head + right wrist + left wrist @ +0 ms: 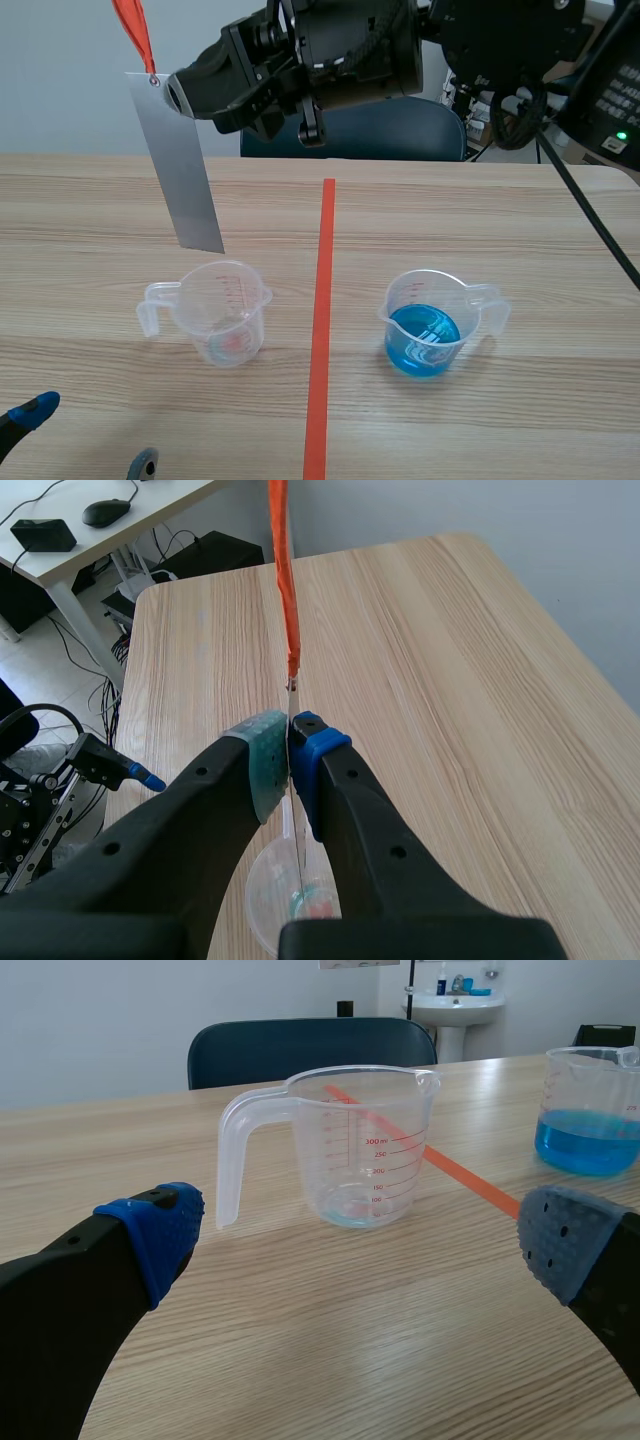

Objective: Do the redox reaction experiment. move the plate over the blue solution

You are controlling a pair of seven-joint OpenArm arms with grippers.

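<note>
Nearest, at the lower left of the scene view, the left gripper [90,436] rests low over the table [520,420] with its fingers spread wide and nothing between them. Ahead of it, left of the orange tape line [322,330], stands a clear measuring cup [228,310], almost empty; a faint tinge at its bottom cannot be identified. Right of the line stands a second cup [445,315], roughly a third full of blue solution [423,340], its handle turned toward the right edge.

The plate [185,170] hangs in the upper left, tilted, its lower corner just above the clear cup's rim and well apart from the blue cup. The right gripper [290,760] has its pads clamped on the plate's top edge, just below the orange ribbon [135,30] tied there. The plate looks like thin, stiff, smooth sheet metal: probably light, but slippery and liable to swing, so a firm pinch on its flat faces near the top suits it. Farthest back stands a blue chair [370,130].
</note>
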